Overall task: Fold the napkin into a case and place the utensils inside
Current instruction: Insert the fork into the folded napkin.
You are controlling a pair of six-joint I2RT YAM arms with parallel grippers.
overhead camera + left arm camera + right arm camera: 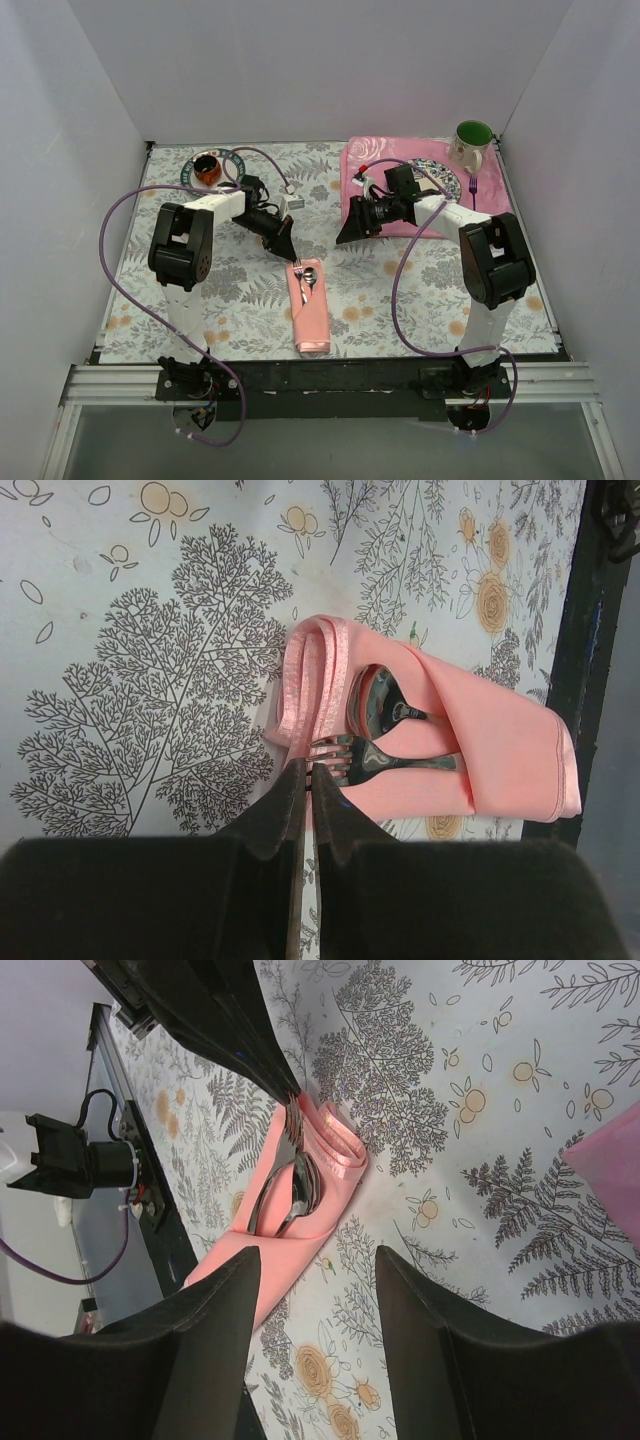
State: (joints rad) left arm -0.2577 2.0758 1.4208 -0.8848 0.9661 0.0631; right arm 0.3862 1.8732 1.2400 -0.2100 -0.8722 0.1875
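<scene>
The napkin lies folded into a narrow salmon-pink case (311,318) near the table's front middle, long axis front to back. A silver spoon (378,702) and fork (372,760) lie in it, heads sticking out of the far end and handles tucked under the cloth (500,750). My left gripper (285,250) is shut, its tips (308,770) right at the case's far end beside the fork tines; something thin seems to be pinched between the fingers. My right gripper (350,232) hangs open above bare tablecloth, right of the case (300,1210), with nothing between its fingers (318,1252).
A pink rose-patterned placemat (370,160) at the back right carries a plate (447,182), a green mug (472,140) and a purple fork (472,190). A saucer with a small cup (208,168) sits at the back left. The black front rail (570,680) runs just past the case's near end.
</scene>
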